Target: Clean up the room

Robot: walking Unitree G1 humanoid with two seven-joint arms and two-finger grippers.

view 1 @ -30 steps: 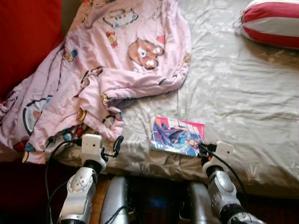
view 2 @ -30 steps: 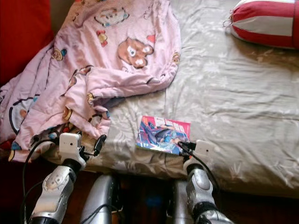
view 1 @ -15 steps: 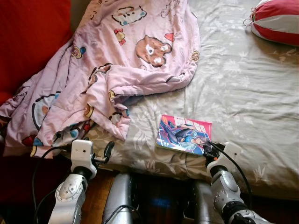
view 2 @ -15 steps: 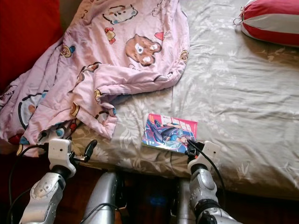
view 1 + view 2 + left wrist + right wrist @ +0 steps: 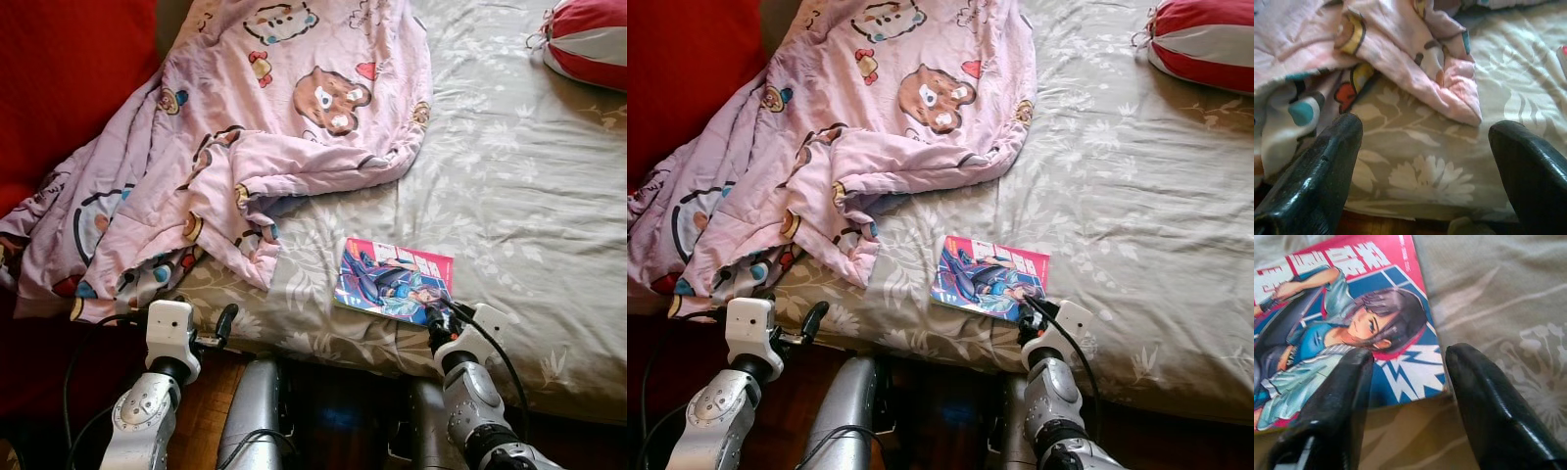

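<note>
Before us lies a bed (image 5: 529,186) under a grey-green floral sheet, its near edge dropping to a dark wooden floor (image 5: 201,421); a red wall (image 5: 69,88) stands at the far left. We see a pink cartoon-print blanket (image 5: 255,127) crumpled over the left and far part of the bed, one corner hanging off the near-left edge; a red-and-white striped pillow (image 5: 588,44) sits at the far right.

A comic book (image 5: 394,281) with a pink-and-blue cover rests flat on the sheet near the bed's near edge, right of the blanket and apart from it. Our right gripper (image 5: 1408,377) sits at the book's near-right corner, its jaws spread and aimed at that corner; we cannot tell whether a finger touches the cover. Our left gripper (image 5: 1425,147) hovers off the near-left edge of the bed, jaws wide apart, facing the blanket's hanging corner.
</note>
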